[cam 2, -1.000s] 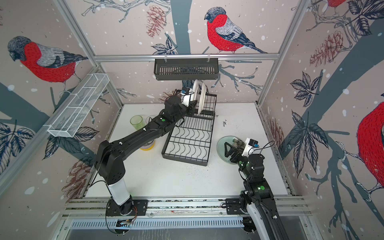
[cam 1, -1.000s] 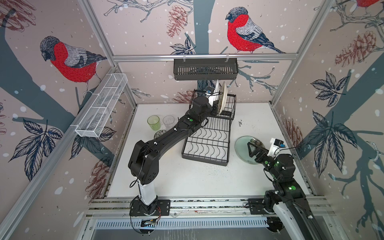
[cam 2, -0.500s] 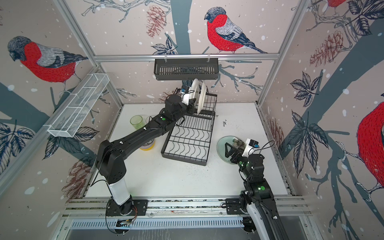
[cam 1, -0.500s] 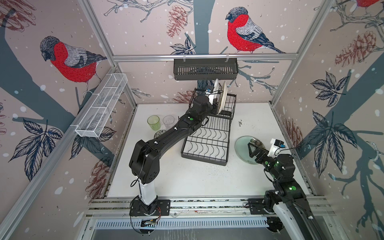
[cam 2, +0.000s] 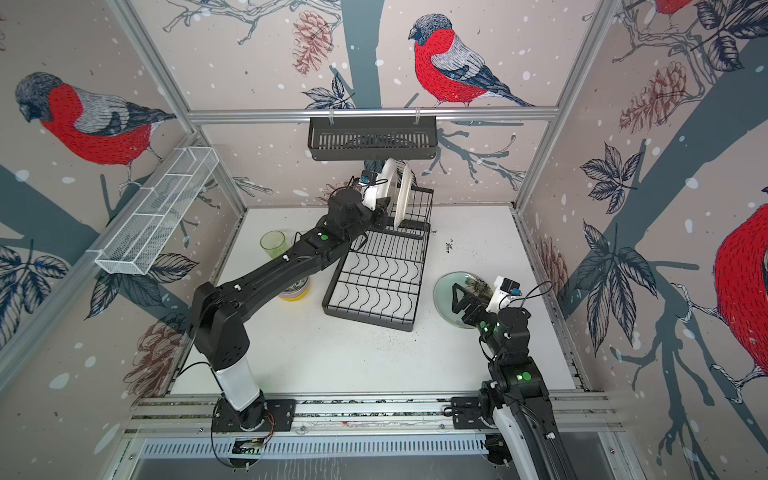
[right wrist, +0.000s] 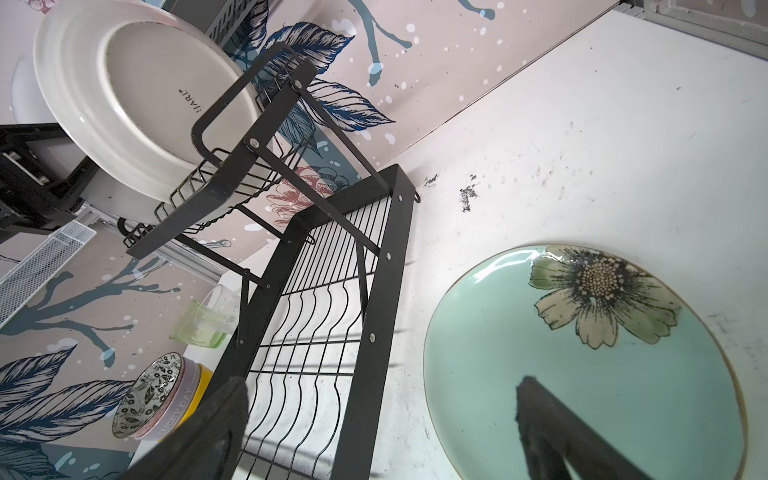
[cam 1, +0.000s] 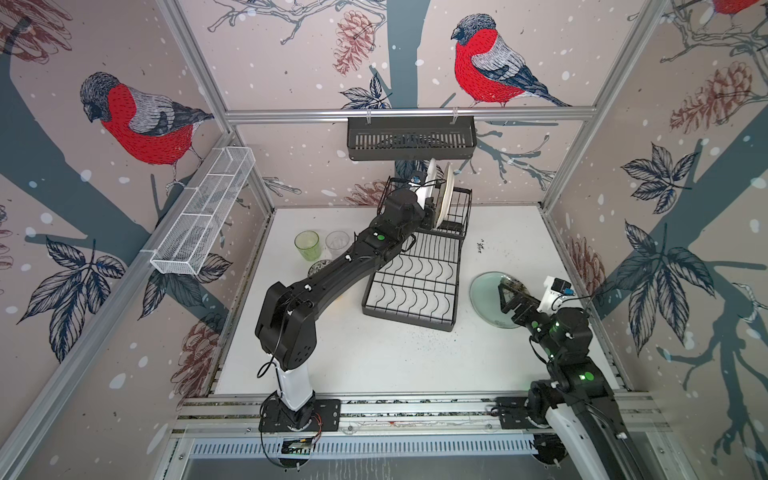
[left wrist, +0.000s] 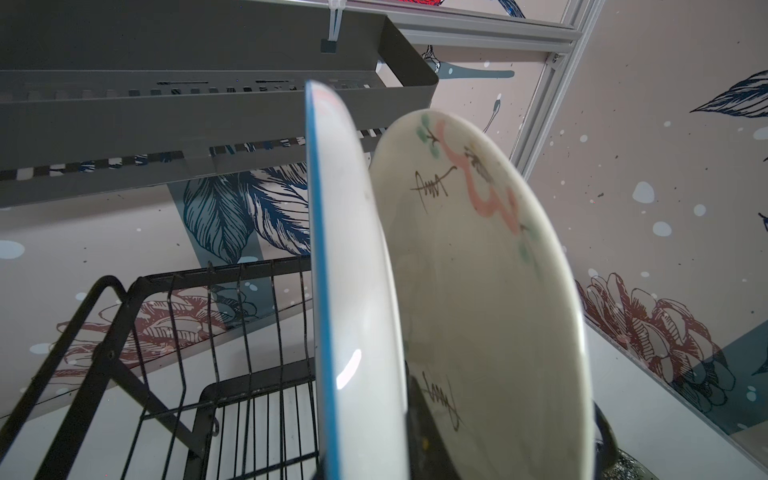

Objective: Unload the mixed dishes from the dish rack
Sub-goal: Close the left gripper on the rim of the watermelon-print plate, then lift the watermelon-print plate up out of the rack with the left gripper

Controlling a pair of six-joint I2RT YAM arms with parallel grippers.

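Bird-patterned walls enclose a white bench. In both top views the black wire dish rack is seen near the rear middle of the bench, with two plates upright in its raised tier. The left gripper is clamped on the blue-rimmed white plate; the cream plate stands just beside it. A green glass and a clear glass are placed near the left edge, and stacked bowls are partly hidden by the left arm. The pale green plate lies flat near the right edge.

In the left wrist view the two plates are shown nearly touching.

In the right wrist view the right gripper is spread wide above the pale green plate.
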